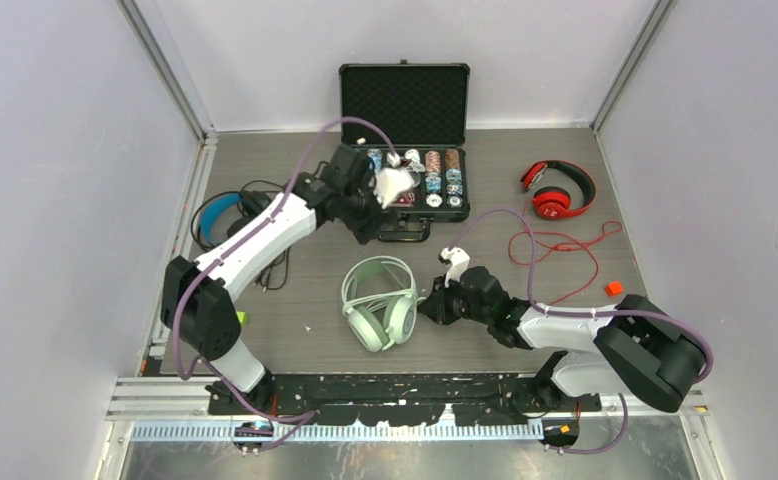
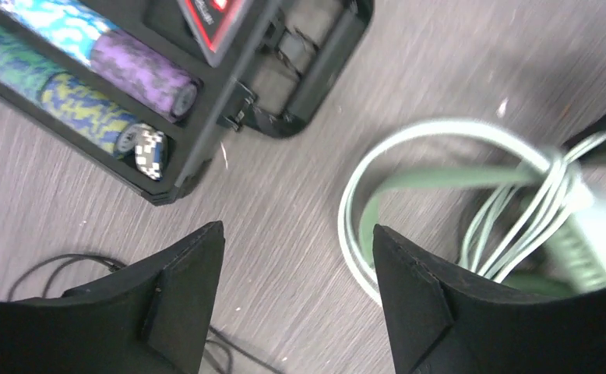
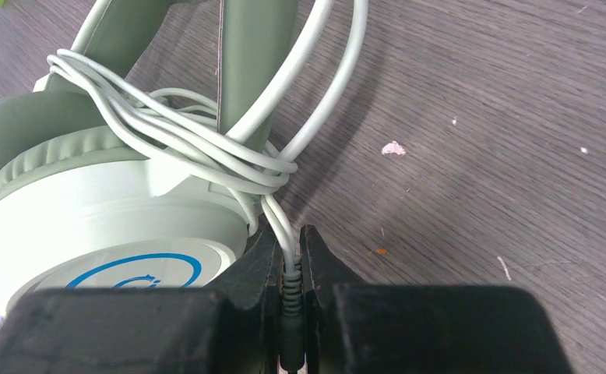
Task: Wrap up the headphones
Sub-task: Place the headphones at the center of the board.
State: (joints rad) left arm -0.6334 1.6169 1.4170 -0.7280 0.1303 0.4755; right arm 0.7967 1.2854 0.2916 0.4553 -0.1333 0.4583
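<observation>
- While the right gripper (image 3: 288, 248) is clamped shut on the white cable (image 3: 206, 148) just by its plug, the mint-green headphones (image 1: 378, 303) lie flat at the middle of the table (image 1: 505, 160).
- Their long axis runs near to far, with the headband arc toward the far side and the ear cups toward the arm bases.
- Several loops of the white cable are wound around the headband beside one ear cup.
- With jaws spread and nothing between them, the left gripper (image 2: 296, 257) hangs above bare table, between the open chip case (image 1: 405, 150) and the mint headband.
- At the far right lie the red headphones (image 1: 558, 190), band bulging rightward, with their red cable (image 1: 565, 250) sprawled loose on the near side.
- At the left sit the black headphones (image 1: 220, 215) with blue lining, partly hidden behind the left arm.
</observation>
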